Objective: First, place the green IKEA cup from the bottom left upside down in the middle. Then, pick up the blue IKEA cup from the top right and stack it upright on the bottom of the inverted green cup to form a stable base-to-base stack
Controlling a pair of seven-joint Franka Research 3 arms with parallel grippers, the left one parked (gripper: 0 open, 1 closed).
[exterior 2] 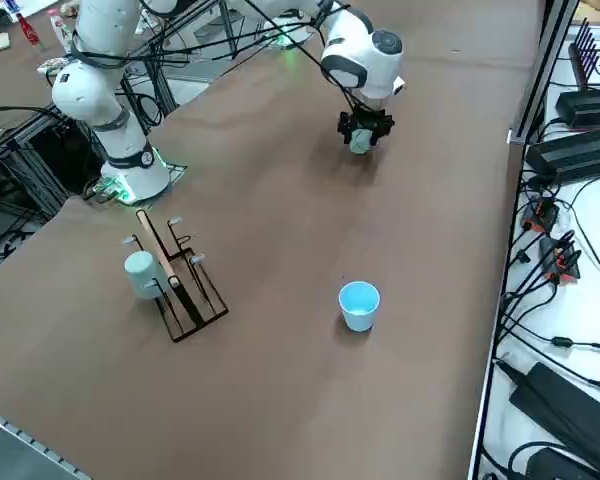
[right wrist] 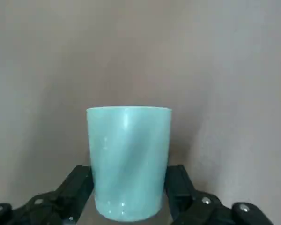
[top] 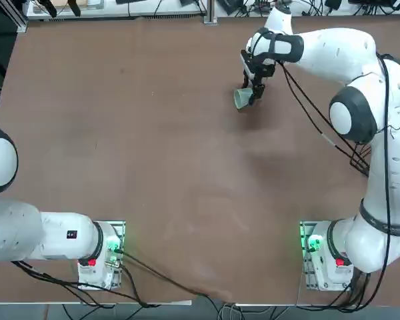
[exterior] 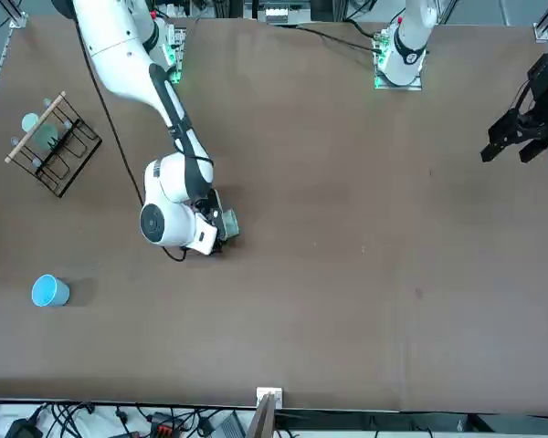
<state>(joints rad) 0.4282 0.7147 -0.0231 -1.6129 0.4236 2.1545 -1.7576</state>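
Gripping the green cup by its sides with the right pincer, wide rim pointing away from the wrist. Located in the upper right of the top view, over the desk. Cannot tell if touching the desk. Standing upright and open at the lower left of the front view: the blue cup. Farther up on that same side, on the desk too: a wire rack with a pale teal piece.
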